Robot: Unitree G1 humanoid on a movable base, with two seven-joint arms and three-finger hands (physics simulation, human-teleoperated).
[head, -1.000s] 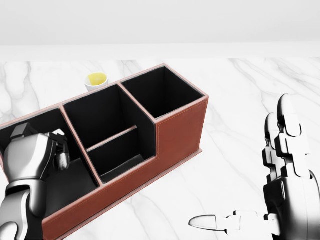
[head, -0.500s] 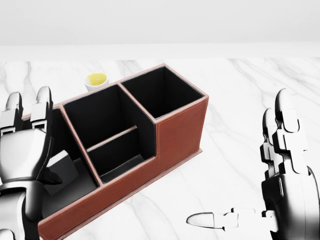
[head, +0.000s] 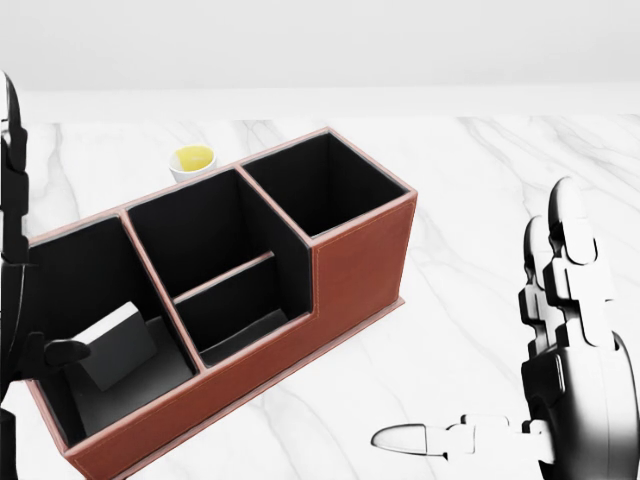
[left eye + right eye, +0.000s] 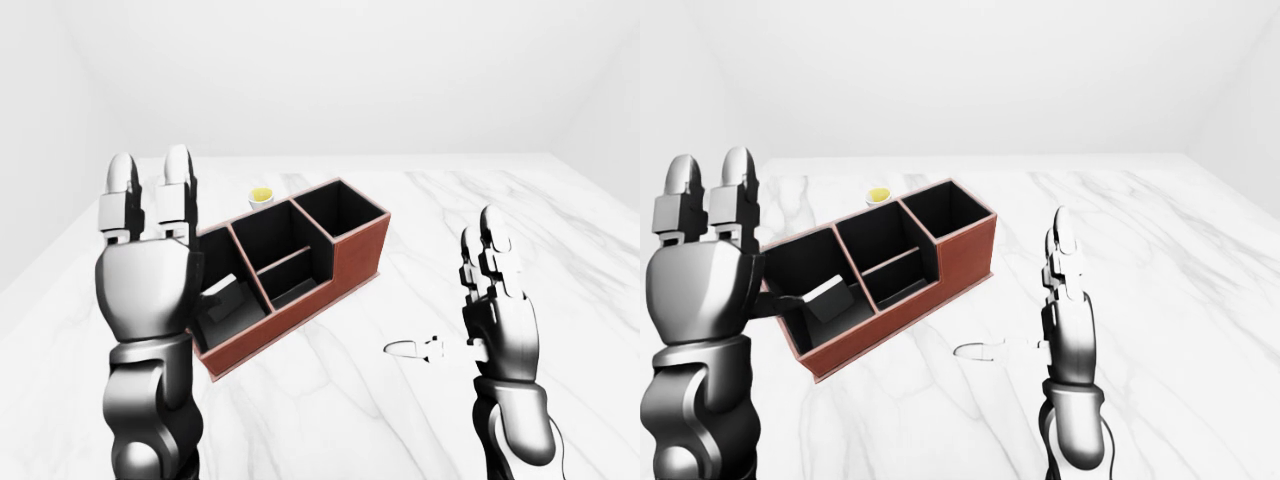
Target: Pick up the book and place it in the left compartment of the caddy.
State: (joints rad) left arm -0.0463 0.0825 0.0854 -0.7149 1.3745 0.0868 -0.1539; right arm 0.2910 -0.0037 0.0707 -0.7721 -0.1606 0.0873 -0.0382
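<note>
The caddy (image 3: 360, 265) is a red-brown box with black insides and four compartments, standing askew on the marble top. The grey book (image 3: 118, 343) leans tilted inside the left compartment; it also shows in the right-eye view (image 4: 830, 297). My left hand (image 4: 150, 200) is open and empty, fingers straight up, raised above and to the left of that compartment. In the head view it shows only as a dark shape at the left edge (image 3: 12, 250). My right hand (image 4: 478, 300) is open and empty, to the right of the caddy, apart from it.
A small white cup with yellow contents (image 3: 193, 160) stands just beyond the caddy's middle compartments. The white marble top (image 3: 480, 180) stretches out to the right of the caddy. Plain white walls lie behind.
My left hand opened inside the left compartment, then rose up and to the left, leaving the book there. The right hand has barely moved.
</note>
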